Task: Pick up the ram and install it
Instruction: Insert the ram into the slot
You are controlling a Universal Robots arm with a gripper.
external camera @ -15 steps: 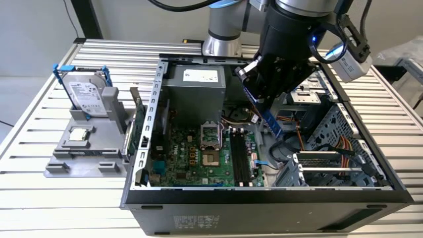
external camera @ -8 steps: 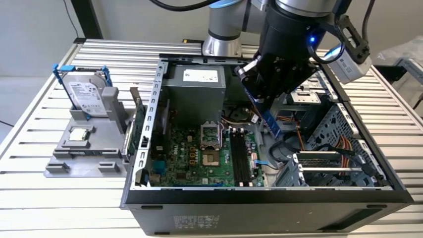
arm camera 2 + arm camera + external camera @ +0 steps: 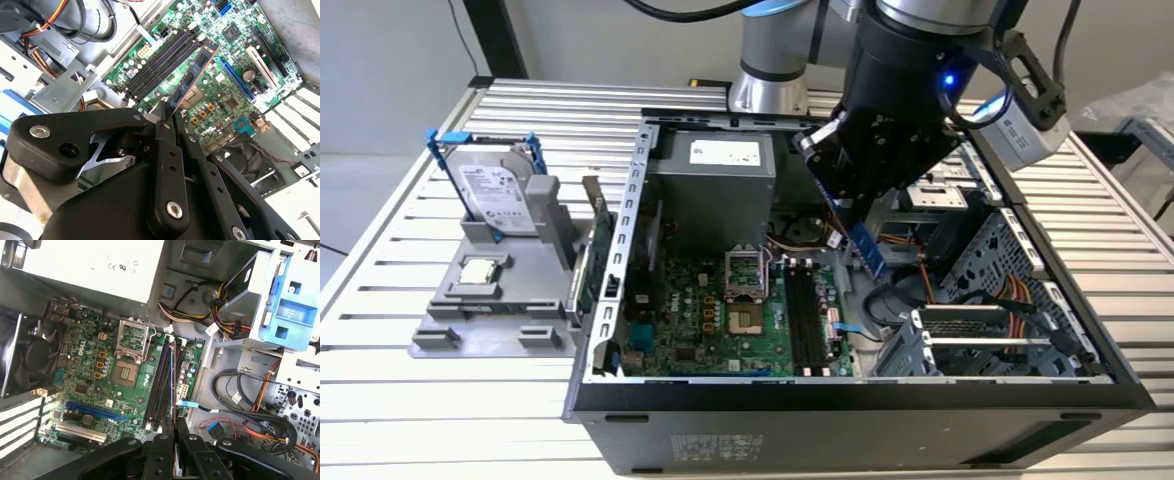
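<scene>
Black pincer point(image 3: 851, 205) clamped near the middle of the ram point(image 3: 865, 248), a long, thin greenish-blue circuit-board stick with dark chips. Held tilted inside the open black computer case point(image 3: 854, 395), over the green motherboard point(image 3: 720, 320), one end down toward the long black memory slots point(image 3: 162, 385), seated in none. At the exterior view's left, on the slatted metal desk point(image 3: 454, 400): grey holder point(image 3: 494, 325) with upright silver hard drive point(image 3: 494, 195) and small square processor chip point(image 3: 480, 268).

ram point(image 3: 861, 245) over motherboard point(image 3: 707, 320) | hard drive point(image 3: 500, 195) on exterior view's left
</scene>
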